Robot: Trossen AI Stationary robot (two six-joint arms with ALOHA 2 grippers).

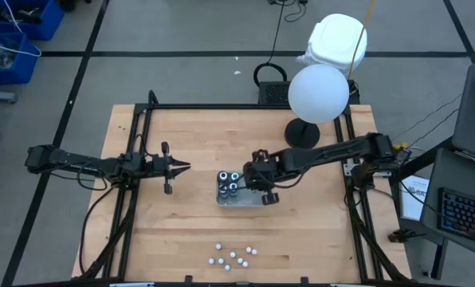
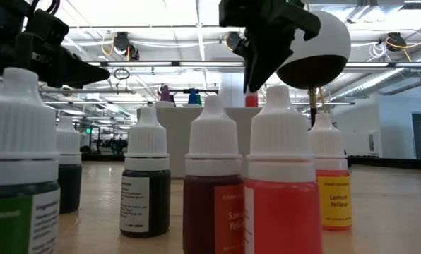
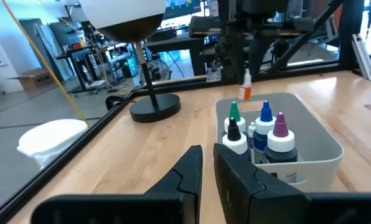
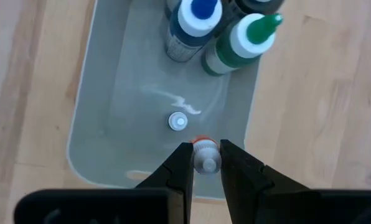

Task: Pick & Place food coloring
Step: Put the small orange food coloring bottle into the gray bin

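The grey tray [image 1: 249,198] lies mid-table. Four food coloring bottles [image 1: 229,182] stand upright at its left end; the left wrist view shows their green [image 3: 234,115], blue [image 3: 264,118], purple [image 3: 280,134] and black tips. My right gripper [image 4: 205,160] hangs over the tray's right half, shut on a small orange bottle [image 3: 246,87]. A small white-topped thing [image 4: 177,121] stands on the tray floor under it. My left gripper [image 1: 183,167] hovers slightly open, left of the tray, pointing at it. My right gripper pinches the small orange bottle by its white cap [image 4: 205,164] between its two fingertips. The fingers come from above, pointing down. The bottle hangs upright below them, its orange body [image 3: 246,93] lifted clear above the tray floor.
Several small white-capped dropper bottles [image 1: 231,255] stand near the table's near edge, close before the low camera [image 2: 277,176]. A lamp with a round white globe [image 1: 318,92] and black base [image 1: 303,132] stands beyond the tray. A black frame [image 1: 221,107] rims the table.
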